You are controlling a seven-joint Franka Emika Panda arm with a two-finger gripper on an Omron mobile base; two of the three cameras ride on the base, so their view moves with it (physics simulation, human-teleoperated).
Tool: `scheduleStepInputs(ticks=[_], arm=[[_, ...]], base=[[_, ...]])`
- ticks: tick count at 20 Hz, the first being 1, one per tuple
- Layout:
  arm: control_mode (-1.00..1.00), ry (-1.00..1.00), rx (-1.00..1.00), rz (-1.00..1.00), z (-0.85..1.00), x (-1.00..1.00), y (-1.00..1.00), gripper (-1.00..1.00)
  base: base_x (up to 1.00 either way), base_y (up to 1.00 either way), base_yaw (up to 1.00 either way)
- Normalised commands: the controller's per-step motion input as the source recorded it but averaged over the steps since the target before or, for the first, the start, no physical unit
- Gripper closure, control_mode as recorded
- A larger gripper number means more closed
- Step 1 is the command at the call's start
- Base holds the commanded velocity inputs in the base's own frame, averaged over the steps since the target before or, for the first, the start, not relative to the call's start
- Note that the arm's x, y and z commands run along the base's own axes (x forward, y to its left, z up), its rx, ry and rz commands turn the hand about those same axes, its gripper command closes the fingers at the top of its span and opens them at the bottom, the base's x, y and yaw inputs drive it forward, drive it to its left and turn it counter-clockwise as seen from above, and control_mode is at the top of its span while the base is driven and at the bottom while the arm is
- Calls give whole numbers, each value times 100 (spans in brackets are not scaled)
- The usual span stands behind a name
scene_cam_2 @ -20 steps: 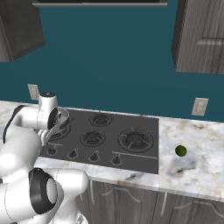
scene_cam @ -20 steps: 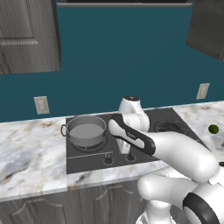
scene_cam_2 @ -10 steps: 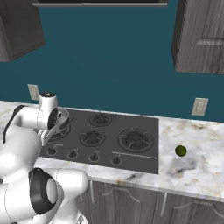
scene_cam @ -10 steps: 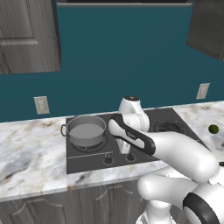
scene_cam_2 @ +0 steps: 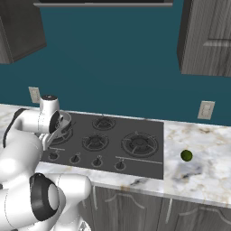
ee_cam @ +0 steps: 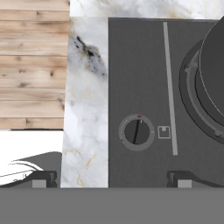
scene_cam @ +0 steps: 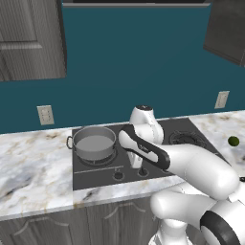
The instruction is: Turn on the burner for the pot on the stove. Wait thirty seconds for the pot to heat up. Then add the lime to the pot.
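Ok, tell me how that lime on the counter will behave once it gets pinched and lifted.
The lime looks like a small round ball resting on flat marble counter, so a nudge would probably send it rolling. Its curved, smooth-looking skin may slip out of two flat fingers unless pinched across the middle. Being far smaller than the pot, it is likely light.

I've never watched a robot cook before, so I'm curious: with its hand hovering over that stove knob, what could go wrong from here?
The stove has a row of similar knobs, so the open jaws could close on the wrong one instead of the knob beside the pot, lighting a different burner. The pot sits close to the arm, so a careless swing might bump it. The lime is small and round on the counter; it could roll away when grasped.
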Motion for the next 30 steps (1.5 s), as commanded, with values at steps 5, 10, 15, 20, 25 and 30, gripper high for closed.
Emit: scheduleStepInputs(ticks=[5, 10, 15, 20, 25, 30], arm=[[-100, 0, 0, 0, 0, 0, 0, -100], [-100, 0, 0, 0, 0, 0, 0, -100], [-100, 0, 0, 0, 0, 0, 0, -100], [-100, 0, 0, 0, 0, 0, 0, -100], [-100, 0, 0, 0, 0, 0, 0, -100], [-100, 0, 0, 0, 0, 0, 0, -100]], base=[[0, 0, 0], [0, 0, 0], [0, 0, 0], [0, 0, 0], [0, 0, 0], [0, 0, 0]])
